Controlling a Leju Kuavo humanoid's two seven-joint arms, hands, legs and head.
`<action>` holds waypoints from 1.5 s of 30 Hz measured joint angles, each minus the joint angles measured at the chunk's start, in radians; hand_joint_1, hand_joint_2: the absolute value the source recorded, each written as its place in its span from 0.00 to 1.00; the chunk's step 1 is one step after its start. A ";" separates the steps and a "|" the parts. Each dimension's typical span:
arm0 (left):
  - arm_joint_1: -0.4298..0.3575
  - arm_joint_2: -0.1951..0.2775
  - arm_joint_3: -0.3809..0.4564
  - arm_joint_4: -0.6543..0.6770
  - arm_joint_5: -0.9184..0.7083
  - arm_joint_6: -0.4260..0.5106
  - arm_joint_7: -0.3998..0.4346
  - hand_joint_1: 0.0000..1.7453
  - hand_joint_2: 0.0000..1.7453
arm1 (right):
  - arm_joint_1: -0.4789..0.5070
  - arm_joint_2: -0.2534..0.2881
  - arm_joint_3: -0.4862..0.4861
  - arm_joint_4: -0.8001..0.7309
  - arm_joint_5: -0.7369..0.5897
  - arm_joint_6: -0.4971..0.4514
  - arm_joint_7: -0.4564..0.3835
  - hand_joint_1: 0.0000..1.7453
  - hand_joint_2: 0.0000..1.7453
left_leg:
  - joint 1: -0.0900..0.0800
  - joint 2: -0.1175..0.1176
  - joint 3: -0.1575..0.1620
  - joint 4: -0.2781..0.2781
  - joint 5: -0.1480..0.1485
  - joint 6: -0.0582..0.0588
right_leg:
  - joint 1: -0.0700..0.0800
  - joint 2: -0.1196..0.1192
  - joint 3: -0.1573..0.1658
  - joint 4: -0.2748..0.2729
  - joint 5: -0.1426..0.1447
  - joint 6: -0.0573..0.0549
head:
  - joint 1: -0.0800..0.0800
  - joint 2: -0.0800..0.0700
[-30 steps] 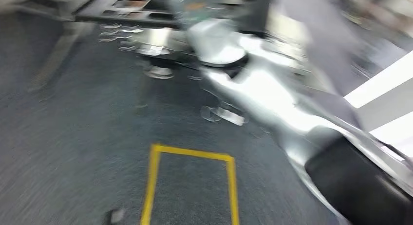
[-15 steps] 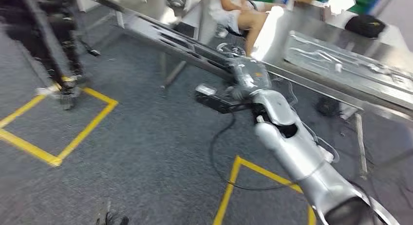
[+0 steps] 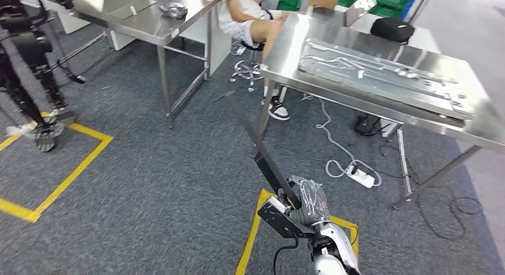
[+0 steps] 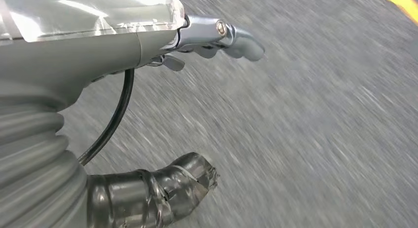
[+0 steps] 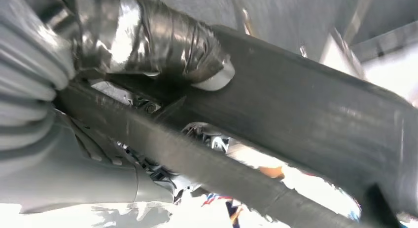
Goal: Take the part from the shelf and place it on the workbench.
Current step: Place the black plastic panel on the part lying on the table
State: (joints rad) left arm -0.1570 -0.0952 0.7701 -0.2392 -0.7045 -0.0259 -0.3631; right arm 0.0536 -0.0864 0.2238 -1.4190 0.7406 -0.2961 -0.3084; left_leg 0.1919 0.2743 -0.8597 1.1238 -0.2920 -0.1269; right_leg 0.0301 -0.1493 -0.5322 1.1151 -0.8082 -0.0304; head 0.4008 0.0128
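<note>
1. Far to the left of the workbench (image 3: 470,129), yellow floor tape (image 3: 71,174) marks a square on the grey carpet, and the legs of a dark stand (image 3: 30,66) rest at its edge; this judges as a marked standing spot away from the drop-off.
2. Nearer the workbench, still on its left, a second steel table (image 3: 149,28) holds a small crumpled object I cannot identify. A seated person (image 3: 253,19) is in the gap between the two tables.
3. The left hand (image 4: 207,38) hangs over bare carpet with its fingers apart and nothing in them, probably because this carry needs one hand.
4. Below the workbench's near-left corner, the right hand (image 3: 306,203) grips the part (image 3: 262,153), a long dark bar, at its lower end. The right wrist view shows the taped thumb (image 5: 167,40) wrapped over the bar. The bar slants up from the hand toward the workbench leg, a one-end hold that likely lets its free end swing.
5. On the workbench lies a long grey metal panel (image 3: 381,75), with a black pouch (image 3: 392,30) at the far edge. Bare steel remains along the near edge, the likeliest landing place.
6. Under the workbench, a white power strip (image 3: 362,178) and cables trail on the floor, a snag risk for the approach.
</note>
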 joint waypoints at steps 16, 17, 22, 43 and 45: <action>0.056 0.021 0.099 -0.041 -0.047 0.067 0.120 0.00 1.00 | 0.204 0.192 -0.120 0.225 -0.158 0.002 -0.164 1.00 1.00 | -0.127 -0.301 0.153 0.191 -0.372 0.079 | -0.007 0.171 -0.309 0.159 0.329 0.036 | -0.096 -0.003; 0.051 0.017 0.106 -0.042 -0.053 0.074 0.132 0.00 1.00 | 0.214 0.200 -0.143 0.235 -0.159 0.019 -0.173 1.00 1.00 | -0.126 -0.295 0.153 0.190 -0.358 0.087 | -0.009 0.164 -0.322 0.176 0.326 0.040 | -0.097 -0.003; 0.063 0.012 0.153 -0.044 -0.070 0.036 0.059 0.00 1.00 | 0.252 0.257 -0.259 0.303 -0.099 0.104 -0.214 1.00 1.00 | -0.138 -0.281 0.170 0.161 -0.330 0.109 | -0.027 0.148 -0.435 0.360 0.221 0.033 | -0.097 -0.003; 0.128 0.014 0.250 -0.039 -0.125 -0.009 -0.009 0.00 1.00 | 0.244 0.416 -0.449 0.378 0.041 0.153 -0.235 1.00 1.00 | -0.202 -0.272 0.271 -0.038 -0.223 0.159 | 0.013 0.151 -0.067 -0.037 0.304 -0.031 | -0.105 -0.003; 0.129 0.018 0.253 -0.039 -0.131 0.004 0.015 0.00 1.00 | 0.245 0.418 -0.454 0.376 0.041 0.153 -0.232 1.00 1.00 | -0.206 -0.270 0.283 -0.064 -0.221 0.166 | 0.008 0.150 -0.064 -0.046 0.306 -0.022 | -0.109 -0.003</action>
State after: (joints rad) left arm -0.0285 -0.0771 1.0232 -0.2778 -0.8351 -0.0219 -0.3476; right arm 0.2985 0.3313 -0.2303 -1.0431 0.7817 -0.1434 -0.5403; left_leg -0.0142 0.0038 -0.5766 1.0595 -0.5127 0.0394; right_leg 0.0383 0.0007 -0.5964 1.0693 -0.5021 -0.0523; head 0.2919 0.0099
